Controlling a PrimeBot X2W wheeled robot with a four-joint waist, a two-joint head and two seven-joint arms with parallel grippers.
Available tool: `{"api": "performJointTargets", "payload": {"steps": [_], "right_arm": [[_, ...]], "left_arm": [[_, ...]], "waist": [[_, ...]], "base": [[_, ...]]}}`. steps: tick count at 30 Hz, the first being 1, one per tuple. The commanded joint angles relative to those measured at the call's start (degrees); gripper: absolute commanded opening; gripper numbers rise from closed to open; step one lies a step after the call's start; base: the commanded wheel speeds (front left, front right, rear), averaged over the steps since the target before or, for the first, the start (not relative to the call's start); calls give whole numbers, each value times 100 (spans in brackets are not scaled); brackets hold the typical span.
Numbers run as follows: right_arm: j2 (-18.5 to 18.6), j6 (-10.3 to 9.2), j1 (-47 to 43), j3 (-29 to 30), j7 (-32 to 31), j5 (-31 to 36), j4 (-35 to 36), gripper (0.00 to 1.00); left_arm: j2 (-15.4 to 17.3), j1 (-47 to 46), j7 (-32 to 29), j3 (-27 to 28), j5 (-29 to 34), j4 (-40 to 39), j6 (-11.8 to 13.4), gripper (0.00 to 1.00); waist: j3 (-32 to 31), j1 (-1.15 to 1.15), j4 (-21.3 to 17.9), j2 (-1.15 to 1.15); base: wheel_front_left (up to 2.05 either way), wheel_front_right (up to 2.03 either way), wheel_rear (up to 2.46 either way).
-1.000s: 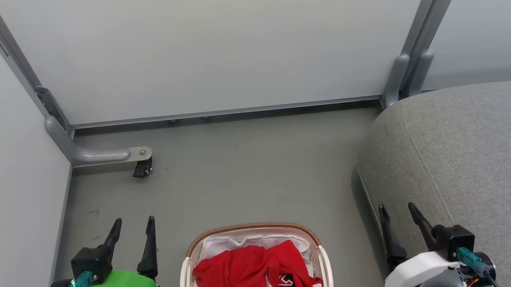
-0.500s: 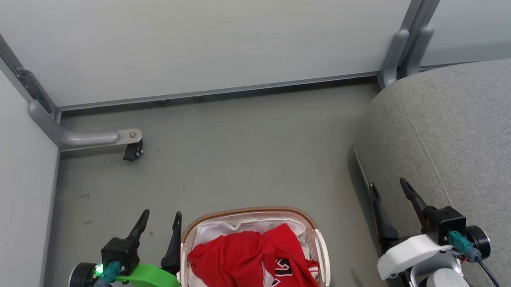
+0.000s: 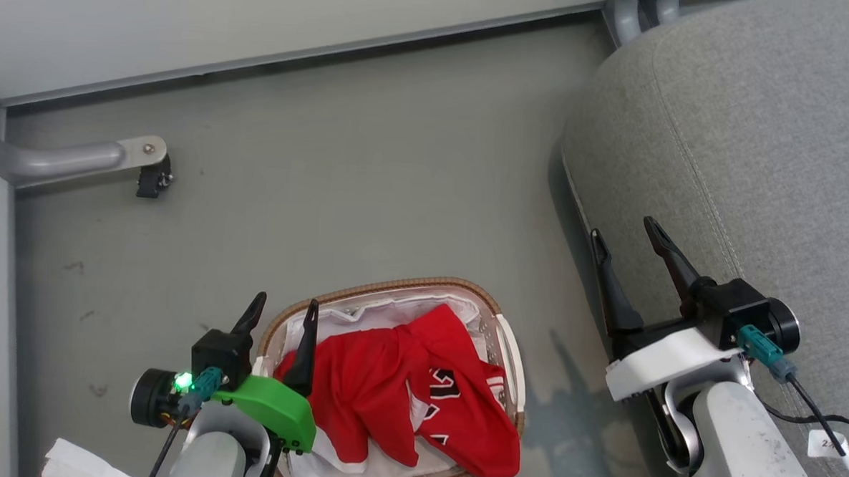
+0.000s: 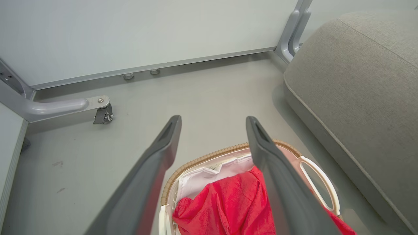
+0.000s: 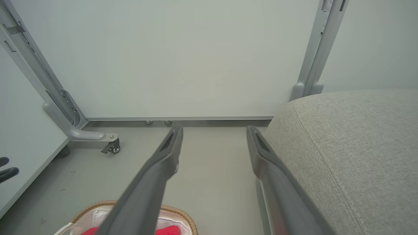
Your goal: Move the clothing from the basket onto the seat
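The red clothing (image 3: 396,388) lies heaped in the white basket (image 3: 507,342) with the brown woven rim, on the floor at the lower middle of the head view; black-and-white number print shows on one garment. My left gripper (image 3: 283,311) hangs open over the basket's left rim, holding nothing. In the left wrist view the clothing (image 4: 228,205) and basket (image 4: 209,158) lie below the open fingers. My right gripper (image 3: 624,233) is open at the edge of the grey seat (image 3: 758,138), apart from the basket. The seat (image 5: 352,147) fills the right of the right wrist view.
A grey partition wall runs along the back, with a metal foot and caster (image 3: 151,180) at the left. A white panel stands at the far left. Bare grey floor (image 3: 370,164) lies between basket, wall and seat. A cable and tag (image 3: 827,442) trail from my right arm.
The head camera has tilted down, so the scene has shifted up. My left gripper has moved right, from beside the basket to over its left rim. Both grippers stay open.
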State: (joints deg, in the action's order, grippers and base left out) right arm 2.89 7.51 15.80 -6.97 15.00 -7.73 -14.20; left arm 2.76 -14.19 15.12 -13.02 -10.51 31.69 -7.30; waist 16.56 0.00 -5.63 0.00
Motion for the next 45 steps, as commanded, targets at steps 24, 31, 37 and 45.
{"api": "performJointTargets", "payload": {"steps": [24,31,37,45], "right_arm": [[9,-4,609,-526,26,-345,408,100],[10,-4,673,-536,26,-347,412,100],[12,-4,635,-560,26,-351,357,100],[12,-4,690,-547,26,-367,254,100]], "left_arm": [[368,-1554,6,-1176,-453,1739,-25,100],[439,-1917,5,-1413,-547,2791,-25,100],[311,-2093,-27,-1601,-701,3639,-26,100],[213,-1951,-10,-1917,-1005,3864,-26,0]], "waist": [[1955,0,-1246,0],[2183,0,-1326,0],[2189,0,-1293,0],[1956,0,-1200,0]], "base": [[0,0,0],[0,0,0],[0,0,0],[0,0,0]]}}
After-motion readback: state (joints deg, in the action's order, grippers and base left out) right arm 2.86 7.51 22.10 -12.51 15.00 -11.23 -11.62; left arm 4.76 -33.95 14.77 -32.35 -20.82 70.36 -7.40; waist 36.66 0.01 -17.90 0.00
